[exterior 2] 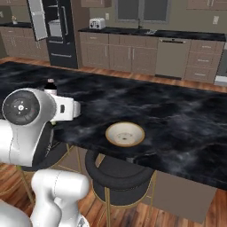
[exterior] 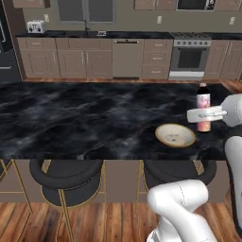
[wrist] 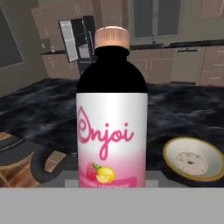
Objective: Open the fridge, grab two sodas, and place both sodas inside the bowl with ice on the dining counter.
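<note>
Bottles: you see one dark bottle with a pink label (wrist: 111, 127), upright, clamped in the gripper (exterior: 204, 115) above the black marble counter (exterior: 94, 118) near its front edge.
Bowls: one cream tan-rimmed bowl (exterior: 175, 135), just beside it.
Fridge: one black fridge (exterior 2: 62, 31), door open.

A white toaster (exterior: 36, 27) sits on the far wall counter (exterior: 94, 34) above brown cabinets (exterior: 71, 63), beside a panelled dishwasher (exterior: 127, 58) and a steel oven (exterior: 190, 59). Round black stools (exterior: 66, 182) line the wood floor (exterior: 113, 222).
</note>
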